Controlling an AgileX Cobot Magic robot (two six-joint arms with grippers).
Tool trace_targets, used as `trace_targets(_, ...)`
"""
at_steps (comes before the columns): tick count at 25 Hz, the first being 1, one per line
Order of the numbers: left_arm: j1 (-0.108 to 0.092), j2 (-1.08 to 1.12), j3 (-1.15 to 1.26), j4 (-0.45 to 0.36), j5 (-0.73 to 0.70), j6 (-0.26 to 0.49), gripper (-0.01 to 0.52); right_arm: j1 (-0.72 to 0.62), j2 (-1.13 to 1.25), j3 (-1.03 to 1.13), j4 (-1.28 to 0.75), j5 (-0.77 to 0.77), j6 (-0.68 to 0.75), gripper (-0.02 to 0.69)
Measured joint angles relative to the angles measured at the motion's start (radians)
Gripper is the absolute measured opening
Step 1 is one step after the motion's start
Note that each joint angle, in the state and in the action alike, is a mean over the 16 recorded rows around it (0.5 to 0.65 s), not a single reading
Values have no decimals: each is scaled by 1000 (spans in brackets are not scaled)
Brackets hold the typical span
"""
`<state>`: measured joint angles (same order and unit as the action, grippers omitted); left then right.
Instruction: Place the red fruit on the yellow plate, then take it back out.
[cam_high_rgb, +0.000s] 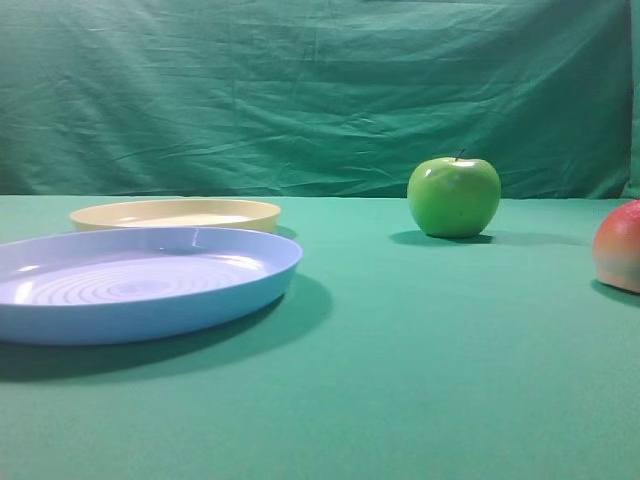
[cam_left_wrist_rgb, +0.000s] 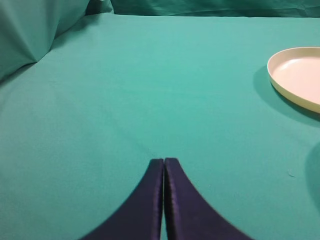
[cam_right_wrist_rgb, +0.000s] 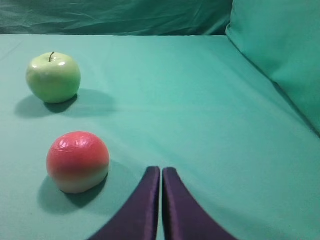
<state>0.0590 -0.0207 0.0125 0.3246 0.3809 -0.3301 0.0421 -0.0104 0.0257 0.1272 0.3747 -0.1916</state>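
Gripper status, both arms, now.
Left gripper: shut, holding nothing, above bare cloth.
Right gripper: shut, holding nothing; the red fruit sits apart on the cloth.

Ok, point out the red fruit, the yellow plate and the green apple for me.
red fruit (cam_right_wrist_rgb: 78, 161), right wrist view, middle of its side.
yellow plate (cam_high_rgb: 176, 214), exterior high view, inside of the dish.
green apple (cam_high_rgb: 453, 197), exterior high view, centre of its front.

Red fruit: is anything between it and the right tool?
Nothing visible. The round red-and-pale-yellow fruit sits on bare green cloth just left of the closed right tool; the glossy green apple stands farther back.
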Motion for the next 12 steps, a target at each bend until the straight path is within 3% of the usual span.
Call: trace_targets(12, 0, 0, 0, 0, 0, 0, 0, 0, 0, -1, -19, 19, -7, 0)
